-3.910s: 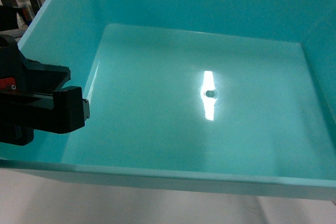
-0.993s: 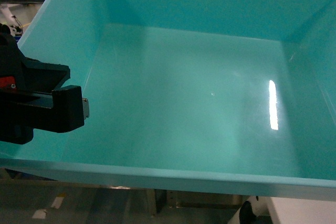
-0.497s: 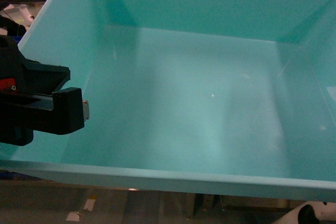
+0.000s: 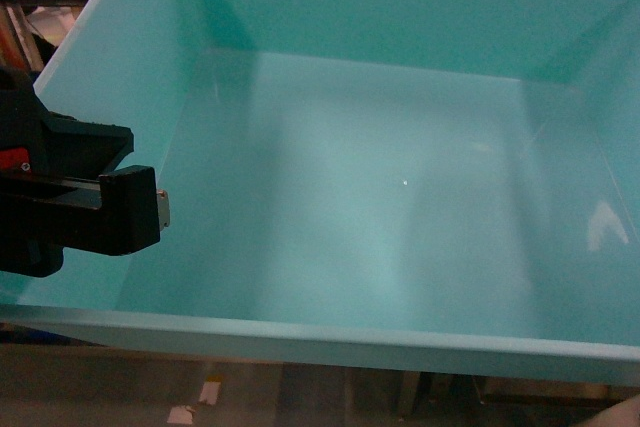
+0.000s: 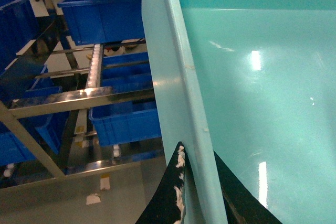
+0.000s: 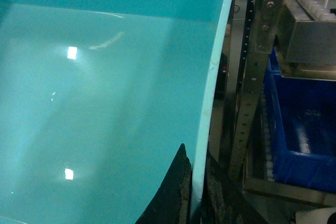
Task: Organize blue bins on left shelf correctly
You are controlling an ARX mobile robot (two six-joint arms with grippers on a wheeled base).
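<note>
A light turquoise blue bin fills the head view, empty, its inside facing me. My left gripper is shut on its left wall; in the left wrist view the black fingers pinch that rim from both sides. My right gripper is shut on the opposite rim. It is hidden in the head view. The left shelf, a steel rack with white rollers, stands left of the bin and holds dark blue bins.
More dark blue bins sit on the rack's lower levels. In the right wrist view a perforated steel post, a roller track and a dark blue bin stand close to the right rim. Grey floor shows below.
Both grips look unchanged. The bright glare slid right across the bin floor and vanished, and the strip under the bin went from white surface to grey floor with tape marks.
</note>
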